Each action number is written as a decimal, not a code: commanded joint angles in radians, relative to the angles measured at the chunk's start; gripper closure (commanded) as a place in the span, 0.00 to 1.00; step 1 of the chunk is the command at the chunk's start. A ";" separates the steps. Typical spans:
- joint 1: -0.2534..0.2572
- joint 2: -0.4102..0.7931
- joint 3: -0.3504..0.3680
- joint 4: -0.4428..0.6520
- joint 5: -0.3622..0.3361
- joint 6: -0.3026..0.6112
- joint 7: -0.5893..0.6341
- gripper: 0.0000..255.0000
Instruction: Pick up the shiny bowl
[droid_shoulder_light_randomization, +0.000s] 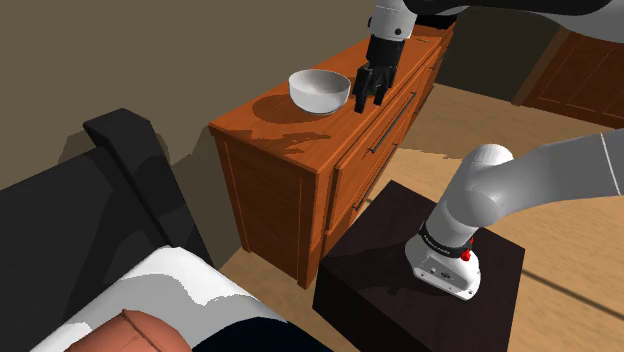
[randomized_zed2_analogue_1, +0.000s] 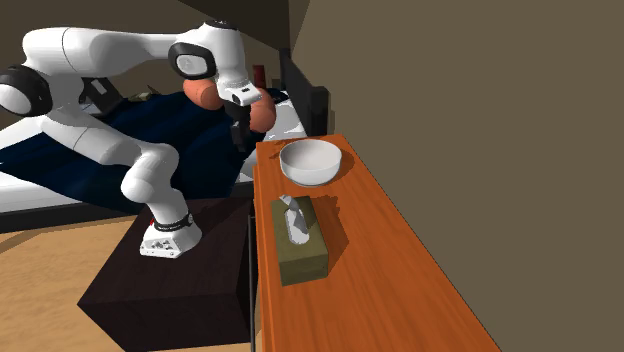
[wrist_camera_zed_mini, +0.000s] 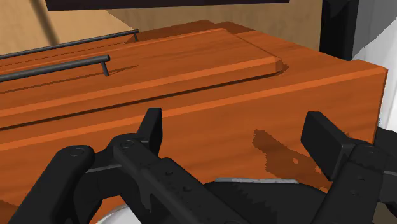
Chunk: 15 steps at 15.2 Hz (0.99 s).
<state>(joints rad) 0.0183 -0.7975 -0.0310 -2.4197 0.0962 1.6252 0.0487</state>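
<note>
The bowl (droid_shoulder_light_randomization: 320, 90) is drawn a plain pale white-grey with a soft sheen and sits upright on the top of an orange-brown wooden dresser (droid_shoulder_light_randomization: 280, 135), toward the end nearest the bed (droid_shoulder_light_randomization: 120, 190). Its inside (randomized_zed2_analogue_1: 310, 155) is a smooth, bare white surface. Further along the dresser top in the second exterior view lies an olive tissue box (randomized_zed2_analogue_1: 300, 245), a small gap from the bowl, with a white tissue (randomized_zed2_analogue_1: 296, 212) rising from its slot; the sides of the box that can be seen are plain olive. The black gripper (droid_shoulder_light_randomization: 371, 98) hangs with its fingers pointing down near the dresser's front edge, just beside the bowl on the shoulder view's right and not touching it. In the wrist view the two fingers (wrist_camera_zed_mini: 153, 127) stand wide apart with nothing clasped between them, and beyond them show wood grain, a raised panel on the dresser (wrist_camera_zed_mini: 191, 70) and dark bar handles (wrist_camera_zed_mini: 57, 69). In the second exterior view the gripper (randomized_zed2_analogue_1: 244, 140) sits at the dresser's front edge, to the left of the bowl. The arm rises from a dark box stand (droid_shoulder_light_randomization: 400, 250) set against the dresser front.
</note>
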 joint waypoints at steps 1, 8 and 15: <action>0.000 0.000 0.000 0.000 0.000 0.000 0.000 0.00; 0.008 0.277 0.066 0.185 -0.074 0.116 0.007 0.00; 0.008 0.548 0.132 0.422 -0.185 0.163 0.041 0.00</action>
<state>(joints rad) 0.0253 -0.2934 0.0893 -2.0316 -0.0697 1.7771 0.0797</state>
